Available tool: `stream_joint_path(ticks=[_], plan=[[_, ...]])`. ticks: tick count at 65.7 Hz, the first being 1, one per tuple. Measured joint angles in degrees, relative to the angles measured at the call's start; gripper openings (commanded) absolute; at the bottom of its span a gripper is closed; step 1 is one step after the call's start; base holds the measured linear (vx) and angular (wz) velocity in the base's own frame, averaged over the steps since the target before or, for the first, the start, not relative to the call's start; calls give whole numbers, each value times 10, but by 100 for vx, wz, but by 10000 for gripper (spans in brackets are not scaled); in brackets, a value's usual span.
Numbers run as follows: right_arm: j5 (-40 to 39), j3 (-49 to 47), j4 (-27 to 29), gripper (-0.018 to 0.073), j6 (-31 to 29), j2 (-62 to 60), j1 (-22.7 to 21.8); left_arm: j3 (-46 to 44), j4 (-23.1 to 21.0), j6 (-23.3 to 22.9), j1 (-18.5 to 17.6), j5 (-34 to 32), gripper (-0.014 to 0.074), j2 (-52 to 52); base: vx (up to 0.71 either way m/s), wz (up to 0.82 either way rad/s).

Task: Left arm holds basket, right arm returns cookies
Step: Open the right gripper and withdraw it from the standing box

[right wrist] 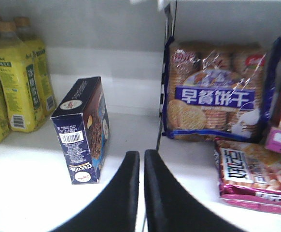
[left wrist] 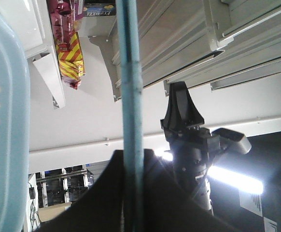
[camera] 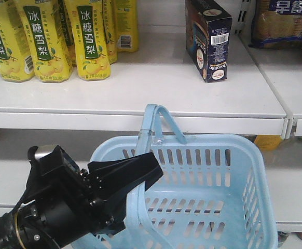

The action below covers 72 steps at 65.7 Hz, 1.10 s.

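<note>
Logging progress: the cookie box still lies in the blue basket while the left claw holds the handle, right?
Not quite. The cookie box stands on the shelf, as the front view shows; the basket has nothing in it. The left claw does hold the handle.

1. Yellow bottles (camera: 50, 39) on the shelf all say 冰糖雪梨 down a green strip, white characters.
2. The navy cookie box (right wrist: 82, 130) has "Chocotello" printed upright near the bottom, plus a white barcode label; digits too small to read.
3. Biscuit pack (right wrist: 213, 92) next door reads 早餐饼干 on a blue band.
4. Pink packs (right wrist: 254, 176) below have writing, too blurry to make out.
</note>
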Motion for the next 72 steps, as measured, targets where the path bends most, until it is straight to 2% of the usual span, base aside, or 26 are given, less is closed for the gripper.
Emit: stream_joint_path(ticks=[8, 18, 53, 72], plan=[[21, -1, 7, -9, -32, -54, 0, 0, 0, 0, 0, 0, -3, 0, 0, 0], [45, 9, 7, -9, -45, -114, 0, 0, 0, 0, 0, 0, -3, 0, 0, 0], [46, 269, 20, -9, -47, -385, 0, 0, 0, 0, 0, 0, -3, 0, 0, 0], [49, 336, 43, -9, -47, -429, 0, 0, 0, 0, 0, 0, -3, 0, 0, 0]])
